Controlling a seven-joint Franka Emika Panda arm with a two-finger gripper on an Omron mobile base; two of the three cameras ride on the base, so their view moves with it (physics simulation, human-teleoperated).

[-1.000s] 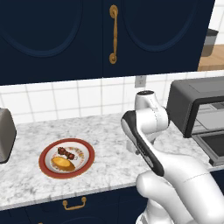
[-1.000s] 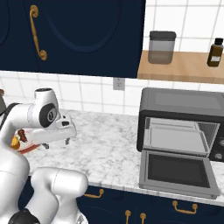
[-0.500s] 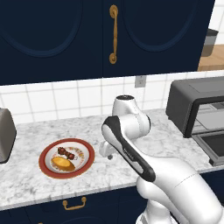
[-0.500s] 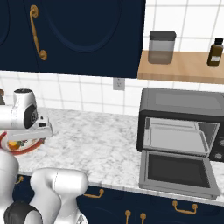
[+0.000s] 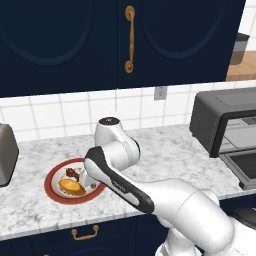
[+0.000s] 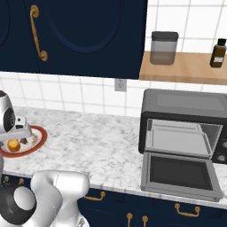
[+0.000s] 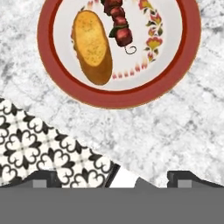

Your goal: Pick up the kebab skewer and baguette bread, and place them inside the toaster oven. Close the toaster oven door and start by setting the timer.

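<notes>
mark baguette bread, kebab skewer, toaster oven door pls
baguette bread [image 7: 92, 46]: hand view, middle of loaf.
kebab skewer [image 7: 119, 26]: hand view, meat chunks.
toaster oven door [image 6: 179, 173]: right base view, glass window.

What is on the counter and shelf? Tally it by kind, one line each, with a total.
Food: 2, the baguette bread and the kebab skewer
Plates: 1, the red-rimmed plate
Appliances: 2, the toaster oven and the silver toaster
Shelf containers: 2, the grey-lidded canister and the brown bottle
Total: 7
</notes>
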